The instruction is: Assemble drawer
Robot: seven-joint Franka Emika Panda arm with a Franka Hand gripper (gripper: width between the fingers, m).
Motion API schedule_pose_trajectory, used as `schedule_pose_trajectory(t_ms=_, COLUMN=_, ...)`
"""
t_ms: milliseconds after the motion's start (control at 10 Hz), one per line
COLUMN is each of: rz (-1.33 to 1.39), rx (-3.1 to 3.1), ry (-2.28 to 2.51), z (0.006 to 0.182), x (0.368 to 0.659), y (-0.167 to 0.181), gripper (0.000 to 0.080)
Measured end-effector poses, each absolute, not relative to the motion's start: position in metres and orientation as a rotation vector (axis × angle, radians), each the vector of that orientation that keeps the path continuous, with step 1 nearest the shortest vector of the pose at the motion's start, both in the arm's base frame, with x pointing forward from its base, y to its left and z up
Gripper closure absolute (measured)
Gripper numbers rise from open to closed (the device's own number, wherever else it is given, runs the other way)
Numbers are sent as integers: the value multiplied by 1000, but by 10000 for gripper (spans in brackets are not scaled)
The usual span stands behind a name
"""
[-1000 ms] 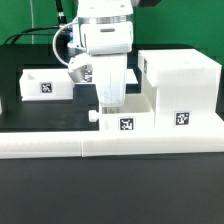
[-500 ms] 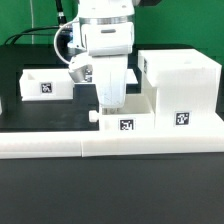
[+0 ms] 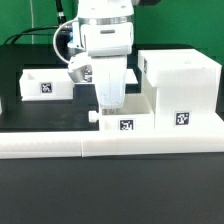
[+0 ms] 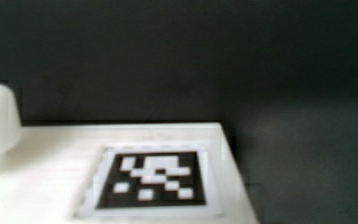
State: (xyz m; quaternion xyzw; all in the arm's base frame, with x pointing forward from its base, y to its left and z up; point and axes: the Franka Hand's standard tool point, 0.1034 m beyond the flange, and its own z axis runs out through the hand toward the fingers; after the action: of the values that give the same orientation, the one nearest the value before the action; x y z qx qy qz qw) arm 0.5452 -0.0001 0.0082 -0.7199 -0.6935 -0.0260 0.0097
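Exterior view, nearest first: a long low white border rail [image 3: 110, 146] runs across the black table [image 3: 100, 195]. Just behind it sits the front tray [image 3: 140, 116], with a square tag [image 3: 127, 125] on its near wall and its knob [image 3: 93, 116] pointing to the exterior view's left. The gripper [image 3: 110, 102] hangs straight down over this tray. Its tips reach the tray's top edge and are too small to read, so I cannot tell whether the jaws are parted or closed. The large housing [image 3: 180, 85] stands just beside the tray on the exterior view's right. Farther back, on the exterior view's left, the second tray [image 3: 45, 76] lies apart. Wrist view shows a blurred marker [image 4: 155, 178] on a white surface against dark ground.
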Motion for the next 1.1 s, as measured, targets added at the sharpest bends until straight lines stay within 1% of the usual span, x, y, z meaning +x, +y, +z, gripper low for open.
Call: schedule_pose_trajectory(t_ms=1100, rz=-45, rx=-2206, ry=-2196, z=8, x=544, y=1, gripper=757)
